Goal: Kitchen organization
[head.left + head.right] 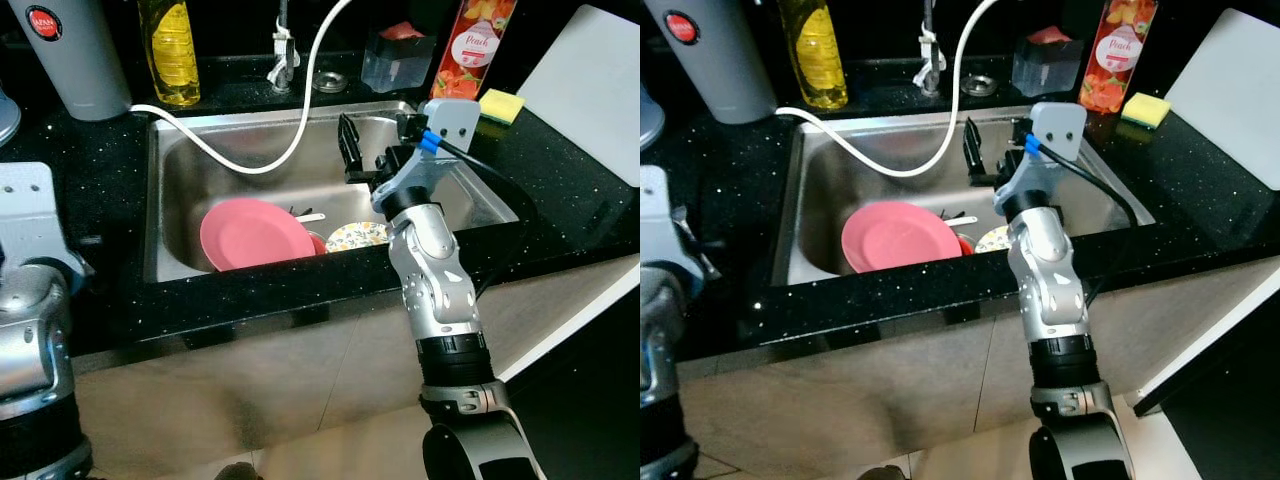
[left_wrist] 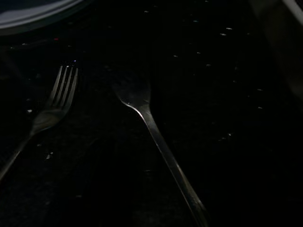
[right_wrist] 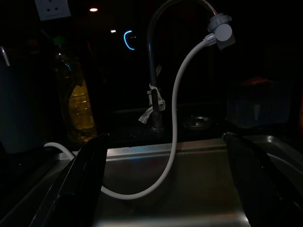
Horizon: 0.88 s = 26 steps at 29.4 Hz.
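- the right gripper [image 1: 350, 150] is hovering over the sink [image 1: 180, 150], its two black fingers [image 3: 80, 184] spread wide and holding nothing.
- below and toward the robot's left, the pink plate [image 1: 255, 235] is leaning tilted in the basin, face turned up, rim close to the front wall; a round thing, it is showing no long axis.
- a patterned dish [image 1: 357, 236] is sitting just beside it, under the wrist.
- to do this well, the gripper is probably needing to drop and pinch the plate's raised edge, steering clear of the white hose [image 1: 260, 165].
- the left gripper is looking down on two forks [image 2: 54, 106] lying on dark counter, tines toward a pale rim; its fingers i cannot tell.
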Tool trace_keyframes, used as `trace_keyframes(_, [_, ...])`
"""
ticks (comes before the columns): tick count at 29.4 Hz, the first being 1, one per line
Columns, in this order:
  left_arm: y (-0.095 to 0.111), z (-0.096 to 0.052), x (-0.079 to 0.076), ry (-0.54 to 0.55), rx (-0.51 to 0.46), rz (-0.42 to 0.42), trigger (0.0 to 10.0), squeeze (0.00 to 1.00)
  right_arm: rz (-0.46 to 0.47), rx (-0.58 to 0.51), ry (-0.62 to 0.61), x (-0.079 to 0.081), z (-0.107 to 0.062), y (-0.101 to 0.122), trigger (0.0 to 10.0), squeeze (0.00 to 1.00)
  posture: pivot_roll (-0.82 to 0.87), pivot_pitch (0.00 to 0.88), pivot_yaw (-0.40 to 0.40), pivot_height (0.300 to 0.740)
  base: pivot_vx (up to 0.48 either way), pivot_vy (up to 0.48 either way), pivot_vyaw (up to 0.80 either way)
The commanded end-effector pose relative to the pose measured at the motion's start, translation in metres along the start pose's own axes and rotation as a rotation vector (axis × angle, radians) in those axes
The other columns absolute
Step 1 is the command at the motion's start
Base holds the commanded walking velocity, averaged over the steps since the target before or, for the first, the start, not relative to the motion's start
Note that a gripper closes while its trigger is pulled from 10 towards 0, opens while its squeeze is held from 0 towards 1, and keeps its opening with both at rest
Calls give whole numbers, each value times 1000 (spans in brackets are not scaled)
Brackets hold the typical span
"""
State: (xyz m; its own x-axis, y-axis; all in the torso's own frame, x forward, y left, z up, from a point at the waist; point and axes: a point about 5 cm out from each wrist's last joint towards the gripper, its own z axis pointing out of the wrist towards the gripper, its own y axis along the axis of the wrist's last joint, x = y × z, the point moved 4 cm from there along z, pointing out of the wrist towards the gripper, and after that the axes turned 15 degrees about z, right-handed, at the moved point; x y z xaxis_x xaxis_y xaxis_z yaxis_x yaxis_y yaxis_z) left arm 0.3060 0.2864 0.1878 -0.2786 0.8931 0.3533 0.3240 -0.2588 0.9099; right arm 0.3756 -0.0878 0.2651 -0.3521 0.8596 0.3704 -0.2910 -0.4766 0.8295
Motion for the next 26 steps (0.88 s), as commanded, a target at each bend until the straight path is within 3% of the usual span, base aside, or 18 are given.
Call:
trace_keyframes(1, [-25, 4, -14, -49, 99, -22, 10000, 0, 1, 11, 7, 2, -1, -2, 10000, 0, 239, 0, -1, 740, 0, 0, 0])
trace_keyframes(3, [-43, 4, -24, -73, 164, -31, 10000, 0, 0, 14, 10, 3, -1, -2, 10000, 0, 232, 0, -2, 740, 0, 0, 0])
trace_keyframes(5, [-53, 3, -28, -78, 198, -43, 4824, 0, 1, 15, 11, 3, -1, -3, 10000, 0, 231, 0, -6, 740, 0, 0, 0])
trace_keyframes(7, [-55, 3, -28, -76, 205, -49, 4824, 0, 1, 16, 11, 4, -1, -3, 10000, 0, 231, 0, -6, 740, 0, 0, 0])
trace_keyframes(8, [-57, 3, -28, -70, 215, -64, 667, 0, 2, 17, 12, 4, -2, -3, 10000, 0, 232, 0, -10, 740, 0, 0, 0])
trace_keyframes(9, [-59, 3, -27, -62, 219, -77, 0, 0, 3, 19, 15, 4, -2, -3, 10000, 0, 231, 0, -12, 740, 0, 0, 0])
trace_keyframes(21, [-60, 4, -28, -50, 213, -115, 0, 0, 2, 27, 31, 8, -1, -4, 10000, 0, 223, 0, -21, 740, 0, 0, 0])
trace_keyframes(24, [-50, 8, -23, -10, 159, -104, 0, 0, 2, 29, 36, 9, 0, -5, 10000, 0, 217, 0, -31, 740, 0, 0, 0])
trace_keyframes(25, [-39, 10, -19, 21, 99, -69, 9608, 0, 2, 31, 39, 9, 1, -5, 10000, 0, 217, 0, -34, 740, 0, 0, 0])
trace_keyframes(26, [-24, 10, -16, 53, 25, -28, 9608, 0, 2, 33, 43, 10, 1, -5, 10000, 0, 217, 0, -34, 740, 0, 0, 0])
